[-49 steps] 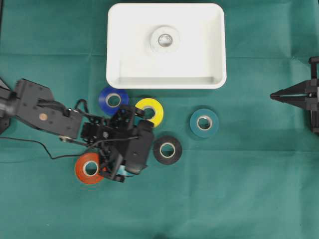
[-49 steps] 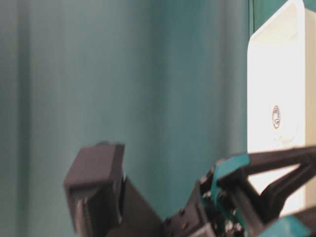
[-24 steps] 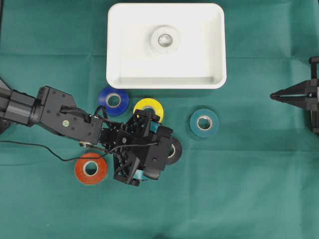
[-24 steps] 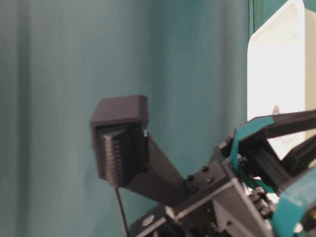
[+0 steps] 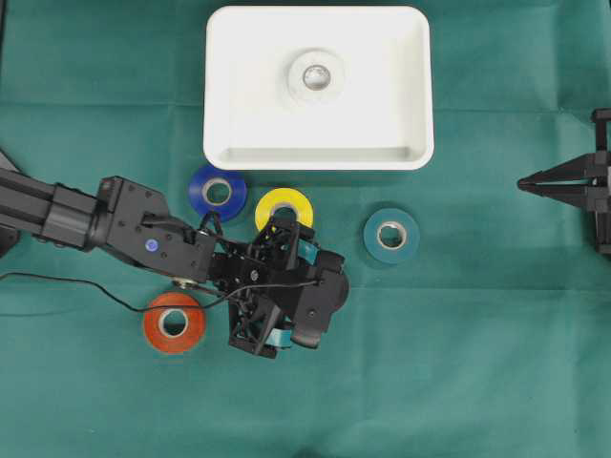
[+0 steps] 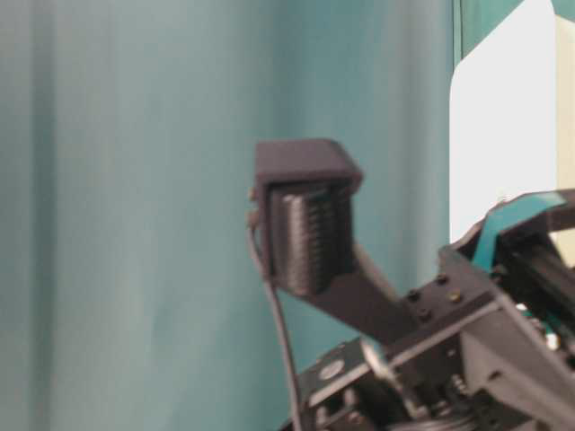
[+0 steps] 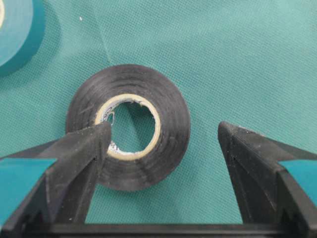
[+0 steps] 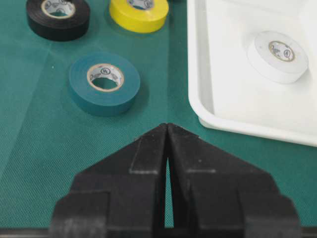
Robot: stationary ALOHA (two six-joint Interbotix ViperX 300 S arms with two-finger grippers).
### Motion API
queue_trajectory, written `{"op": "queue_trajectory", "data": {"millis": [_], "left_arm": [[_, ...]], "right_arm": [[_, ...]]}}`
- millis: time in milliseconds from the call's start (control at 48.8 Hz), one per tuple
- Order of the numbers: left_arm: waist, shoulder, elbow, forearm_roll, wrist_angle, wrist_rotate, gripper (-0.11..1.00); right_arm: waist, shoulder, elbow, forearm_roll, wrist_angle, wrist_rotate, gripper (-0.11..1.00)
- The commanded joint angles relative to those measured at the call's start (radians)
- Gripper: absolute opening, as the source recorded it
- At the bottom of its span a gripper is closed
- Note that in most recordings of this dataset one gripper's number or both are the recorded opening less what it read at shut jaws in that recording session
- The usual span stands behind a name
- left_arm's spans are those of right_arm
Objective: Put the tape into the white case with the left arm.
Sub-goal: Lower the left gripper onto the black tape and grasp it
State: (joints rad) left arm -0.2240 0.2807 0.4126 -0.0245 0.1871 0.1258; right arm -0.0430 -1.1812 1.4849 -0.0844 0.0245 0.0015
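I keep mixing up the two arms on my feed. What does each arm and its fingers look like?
The left arm is black and boxy, with a thin black cable trailing along it; its gripper has pointed black fingers with a teal band on each. The right gripper is plain black with pointed fingers, no teal bands.

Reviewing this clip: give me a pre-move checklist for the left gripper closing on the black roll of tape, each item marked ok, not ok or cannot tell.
1. Left gripper open: ok.
2. Black roll of tape lying flat on the green cloth: ok.
3. Roll centred between fingers: not ok; one fingertip overlaps the core, the other stands clear of the roll.
4. Fingers low enough to grip: cannot tell.
5. Shallow white rectangular plastic case has free space beside the white roll: ok.
6. Right gripper shut, clear of the work area: ok.
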Motion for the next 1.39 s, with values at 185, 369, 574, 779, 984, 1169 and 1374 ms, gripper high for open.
{"op": "queue_trajectory", "data": {"millis": [185, 369, 574, 779, 984, 1169, 1374], "left_arm": [[-0.003, 0.028, -0.040, -0.002, -0.011, 0.000, 0.88], [-0.003, 0.054, -0.048, -0.002, -0.011, 0.000, 0.87], [-0.003, 0.051, -0.044, -0.002, -0.009, 0.000, 0.73], [-0.003, 0.046, -0.043, -0.002, -0.005, 0.000, 0.25], [-0.003, 0.034, -0.041, 0.000, 0.000, -0.002, 0.25], [-0.026, -0.015, -0.048, -0.002, 0.020, -0.002, 0.25], [-0.054, -0.110, -0.051, -0.002, 0.080, 0.002, 0.25]], "right_arm": [[-0.002, 0.006, -0.011, -0.002, -0.009, 0.003, -0.09], [-0.002, 0.008, -0.009, -0.002, -0.011, 0.003, -0.09], [-0.002, 0.006, -0.009, -0.002, -0.011, 0.003, -0.09], [0.000, 0.008, -0.009, -0.002, -0.009, 0.003, -0.09], [-0.002, 0.006, -0.009, -0.002, -0.011, 0.003, -0.09], [0.000, 0.008, -0.009, -0.002, -0.011, 0.003, -0.09], [-0.002, 0.008, -0.009, -0.002, -0.009, 0.003, -0.09]]}}
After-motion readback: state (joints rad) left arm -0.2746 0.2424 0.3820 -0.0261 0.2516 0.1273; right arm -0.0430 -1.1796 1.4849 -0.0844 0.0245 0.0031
